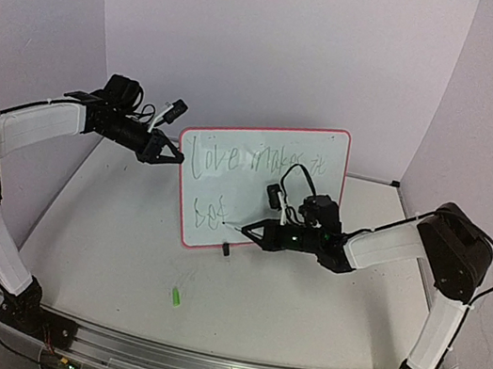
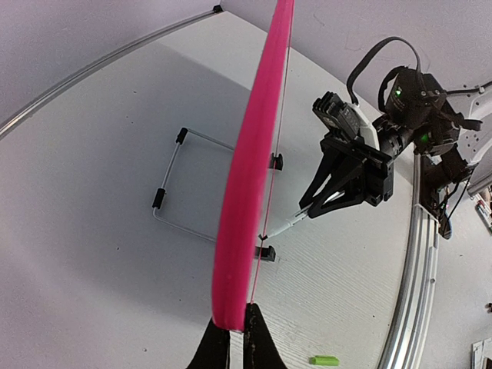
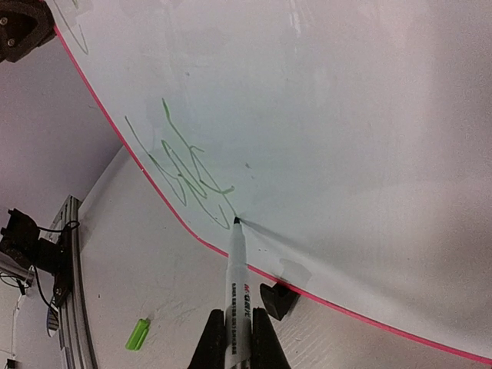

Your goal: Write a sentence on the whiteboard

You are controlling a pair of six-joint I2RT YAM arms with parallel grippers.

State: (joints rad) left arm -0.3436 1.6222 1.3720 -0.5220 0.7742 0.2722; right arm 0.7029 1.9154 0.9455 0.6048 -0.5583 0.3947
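Pale walls all round, white counter (image 1: 119,258) across lower frame in top view. Board (image 1: 252,207) upright at centre, propped on wire stand (image 2: 171,188), pinched at its left rim by left hand (image 1: 173,156), shut tight on the pink edge. Right hand (image 1: 252,233) at centre right, clamped shut round marker (image 3: 238,284), tip touching the white face near lower left corner. Sentence (image 1: 255,160) part done: "Love makes it" along the top, second line begun at lower left, only first letters legible. Green cap (image 1: 176,297) loose at lower centre, well apart from board.

Risks, by judgement:
- Could shove board back or twist it in the left grip if pressed too hard, skewing strokes.
- Could leave broken, faint letters if pressed too lightly.
- Could run off onto the pink rim or knock the black foot (image 3: 278,300) just below the tip, writing this low.
- Could let marker tilt or slip, gripped well back from its tip.
- Could smear fresh ink if dragged across finished letters.
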